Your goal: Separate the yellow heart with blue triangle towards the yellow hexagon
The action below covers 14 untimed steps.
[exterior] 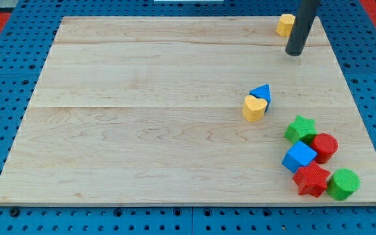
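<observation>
The yellow heart (254, 108) lies right of the board's middle, touching the blue triangle (262, 93) just above and to its right. The yellow hexagon (284, 25) sits near the board's top right edge. My tip (295, 52) is on the board just below and right of the yellow hexagon, well above the heart and triangle pair, touching no block.
A cluster sits at the lower right: a green star (300, 128), a red cylinder (324, 147), a blue cube (299, 157), a red star (311, 179) and a green cylinder (343, 184). The wooden board (142, 117) lies on a blue pegboard.
</observation>
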Tool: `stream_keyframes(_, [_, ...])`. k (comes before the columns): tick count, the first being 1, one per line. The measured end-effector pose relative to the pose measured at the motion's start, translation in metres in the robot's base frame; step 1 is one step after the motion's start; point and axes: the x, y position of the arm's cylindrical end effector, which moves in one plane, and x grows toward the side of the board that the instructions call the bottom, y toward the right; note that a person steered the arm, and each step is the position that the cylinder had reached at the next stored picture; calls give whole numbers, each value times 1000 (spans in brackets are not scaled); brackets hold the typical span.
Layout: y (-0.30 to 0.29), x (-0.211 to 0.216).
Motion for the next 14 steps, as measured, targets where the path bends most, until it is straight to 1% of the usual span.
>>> stream_keyframes(1, [-56, 6])
stream_keyframes(3, [-80, 53])
stream_keyframes(4, [-106, 86])
stream_keyframes(5, [-111, 141])
stream_keyframes(6, [-131, 192])
stream_keyframes(7, [-101, 207])
stream_keyframes(9, [-50, 168])
stream_keyframes(10, [-78, 142])
stream_keyframes(11, [-124, 115])
stream_keyframes(12, [-150, 86])
stream_keyframes(13, [-152, 47])
stream_keyframes(14, [-128, 12])
